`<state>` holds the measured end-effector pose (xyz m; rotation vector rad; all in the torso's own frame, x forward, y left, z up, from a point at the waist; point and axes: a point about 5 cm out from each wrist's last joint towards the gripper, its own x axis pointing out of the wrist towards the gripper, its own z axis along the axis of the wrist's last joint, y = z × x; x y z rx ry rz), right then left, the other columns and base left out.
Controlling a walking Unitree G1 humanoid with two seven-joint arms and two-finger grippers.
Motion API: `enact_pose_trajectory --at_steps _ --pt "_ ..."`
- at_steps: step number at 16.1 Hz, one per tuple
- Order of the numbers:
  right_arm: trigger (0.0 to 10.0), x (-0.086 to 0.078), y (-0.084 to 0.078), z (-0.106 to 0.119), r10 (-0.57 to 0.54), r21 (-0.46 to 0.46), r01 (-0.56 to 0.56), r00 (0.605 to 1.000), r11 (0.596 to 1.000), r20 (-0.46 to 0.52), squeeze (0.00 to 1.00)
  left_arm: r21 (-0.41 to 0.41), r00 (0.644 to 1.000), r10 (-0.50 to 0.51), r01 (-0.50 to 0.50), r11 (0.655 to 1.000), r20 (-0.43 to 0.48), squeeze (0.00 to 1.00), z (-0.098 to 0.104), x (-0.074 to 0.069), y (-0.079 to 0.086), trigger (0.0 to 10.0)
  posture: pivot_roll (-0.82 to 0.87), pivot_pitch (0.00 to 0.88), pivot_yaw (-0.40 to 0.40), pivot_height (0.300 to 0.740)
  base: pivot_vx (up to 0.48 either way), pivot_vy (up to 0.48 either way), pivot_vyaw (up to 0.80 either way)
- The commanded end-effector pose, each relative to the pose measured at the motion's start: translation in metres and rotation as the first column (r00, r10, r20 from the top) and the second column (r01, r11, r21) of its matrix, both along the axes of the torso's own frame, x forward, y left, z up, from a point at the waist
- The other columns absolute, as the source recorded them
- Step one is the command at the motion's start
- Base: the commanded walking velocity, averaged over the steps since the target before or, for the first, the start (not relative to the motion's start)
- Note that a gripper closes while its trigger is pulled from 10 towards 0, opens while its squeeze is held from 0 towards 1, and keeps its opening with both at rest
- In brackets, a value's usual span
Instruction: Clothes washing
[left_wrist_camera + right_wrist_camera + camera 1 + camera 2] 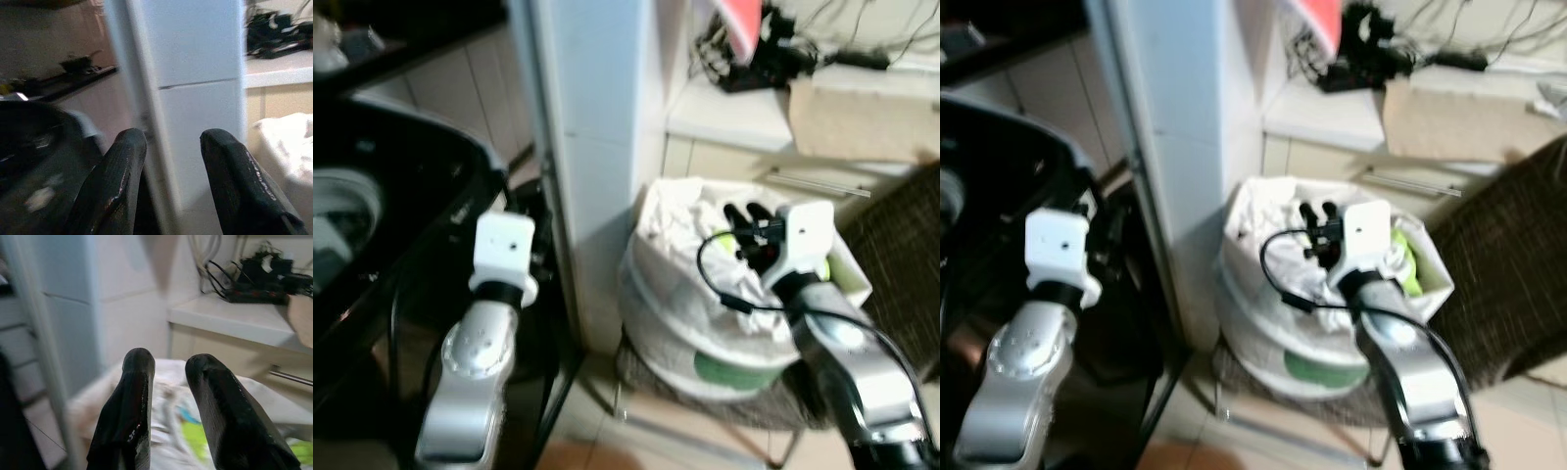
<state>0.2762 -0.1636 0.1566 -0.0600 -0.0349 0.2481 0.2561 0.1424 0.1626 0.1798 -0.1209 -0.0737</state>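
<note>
A white laundry basket (651,284) full of white clothes (680,211), with a green piece (1403,257) among them, stands on a low stand beside a white pillar. My right gripper (749,211) hovers just above the pile, open, with nothing between its fingers (139,367). The black top-loading washing machine (401,176) is at the left, its lid up and its drum (342,220) showing. My left gripper (171,139) is held up in front of the machine's right edge, open and empty; the head views show its white wrist block (504,245).
The white pillar (597,127) stands between the machine and the basket. Behind the basket, a white counter (724,117) carries black cables (764,59) and a flat brown sheet. A dark woven panel (901,245) is at the right. The floor is tiled.
</note>
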Motion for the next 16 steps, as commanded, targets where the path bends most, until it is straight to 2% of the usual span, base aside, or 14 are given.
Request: enact_pose_trajectory --at_steps 1,4,5,7,8,9,11,13,16 --pt "10.0 0.0 0.002 0.009 0.034 -0.011 -0.033 0.999 0.999 0.026 0.0 -0.004 1.0 -0.021 0.022 1.0 0.016 0.0 0.004 0.001 -0.004 10.0 -0.02 0.047 0.009 0.74 0.337 0.0 0.0" --pt "10.0 -0.002 0.005 0.01 0.084 -0.009 -0.084 0.996 0.996 0.009 0.0 -0.035 1.0 -0.019 0.019 0.999 0.025 0.0 0.005 0.0 -0.003 10.0 -0.02 0.043 0.004 0.74 0.109 0.0 0.0" --pt "10.0 0.0 0.004 0.008 0.074 -0.023 -0.075 0.996 0.997 -0.039 0.0 -0.033 0.999 -0.03 0.031 0.999 0.017 0.0 0.004 -0.001 -0.002 10.0 -0.02 0.042 0.004 0.74 0.0 0.0 0.0" --pt "10.0 0.005 0.001 0.008 0.063 -0.013 -0.065 0.993 0.998 -0.099 0.0 -0.012 0.994 -0.109 0.109 0.994 0.02 0.0 0.004 -0.005 -0.006 10.0 -0.02 0.036 0.0 0.74 0.0 0.0 0.0" --pt "10.0 0.007 -0.001 0.013 0.078 0.012 -0.077 0.991 0.997 -0.104 0.33 -0.013 0.984 -0.176 0.176 0.984 0.021 0.0 0.004 -0.009 -0.009 10.0 -0.02 0.034 -0.001 0.74 0.0 0.0 0.0" --pt "10.0 0.01 -0.005 0.014 0.059 -0.004 -0.06 0.989 0.998 -0.135 1.0 -0.007 0.974 -0.225 0.225 0.974 0.016 0.0 0.004 -0.012 -0.011 10.0 -0.02 0.032 -0.002 0.74 0.0 0.0 0.0" --pt "10.0 0.014 -0.007 0.014 0.065 -0.032 -0.073 0.979 0.997 -0.192 1.0 -0.018 0.956 -0.294 0.294 0.956 -0.004 0.0 0.003 -0.014 -0.013 10.0 -0.02 0.024 0.0 0.74 0.0 0.0 0.0" --pt "10.0 0.022 -0.014 0.013 0.046 -0.03 -0.058 0.952 0.998 -0.302 1.0 -0.007 0.921 -0.389 0.389 0.921 -0.024 0.0 0.007 -0.016 -0.017 10.0 -0.01 0.015 0.0 0.74 0.0 0.0 0.0" --pt "10.0 0.029 -0.026 0.009 0.031 -0.06 -0.059 0.921 0.996 -0.387 1.0 -0.012 0.903 -0.429 0.429 0.903 -0.029 0.0 0.009 -0.017 -0.021 10.0 -0.01 0.007 0.002 0.74 0.0 0.0 0.0"
